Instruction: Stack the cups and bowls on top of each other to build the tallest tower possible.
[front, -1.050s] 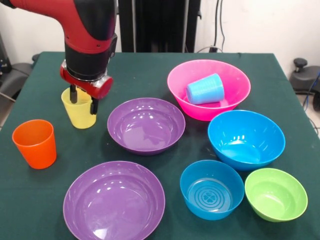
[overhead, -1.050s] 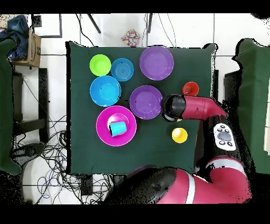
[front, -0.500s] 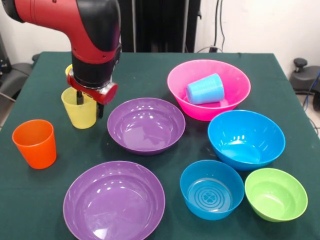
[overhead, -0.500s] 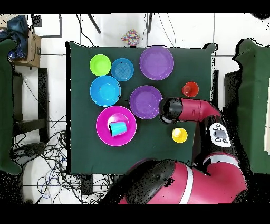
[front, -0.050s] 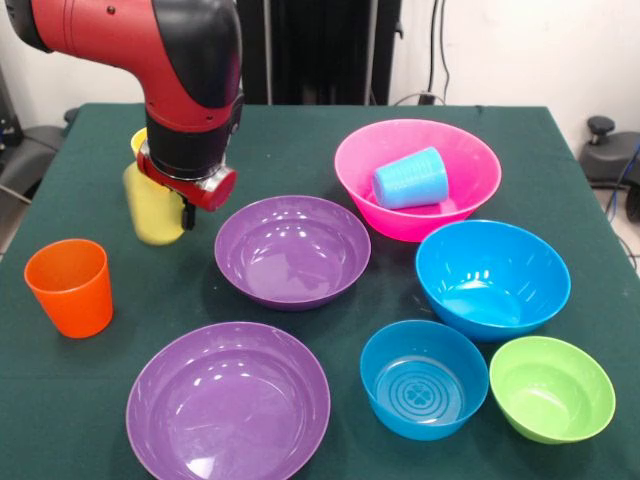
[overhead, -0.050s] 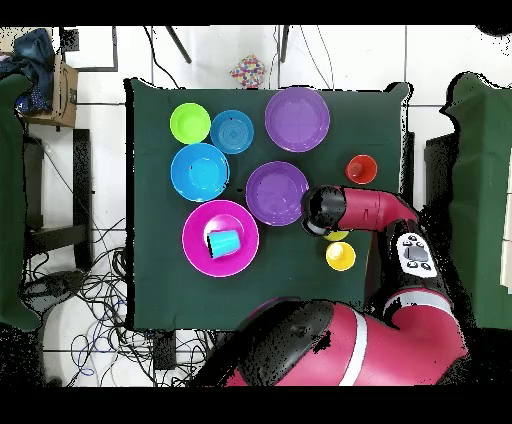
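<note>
The tool (front, -0.050s: 172, 205) is clamped on the rim of a pale yellow cup (front, -0.050s: 152, 208), one finger inside and one outside, & the cup rests blurred and tilted on the green worktop (front, -0.050s: 300, 150). Half a sec ago that cup stood upright on the cloth under the tool, so it's just been gripped, 1st real move toward a tower. Behind the red arm a 2nd yellow cup (front, -0.050s: 137, 141) peeks out; front view barely shows it, but overhead it sits plain (overhead, -0.050s: 340, 256) nr the robot's side, w/ just a sliver of the gripped cup under the wrist. Just beside: the nearer purple bowl (front, -0.050s: 292, 248), likely a good base. Orange cup (front, -0.050s: 70, 286) stands alone at the worktop's edge, 2nd purple bowl (front, -0.050s: 228, 402) in front. Further out: pink bowl (front, -0.050s: 417, 177) holding a light blue cup (front, -0.050s: 411, 178) on its side, big blue bowl (front, -0.050s: 492, 275), small blue bowl (front, -0.050s: 423, 378), green bowl (front, -0.050s: 551, 387). Nothing stacked yet, all separate. Overhead hides the grip entirely; only the front view shows it.
</note>
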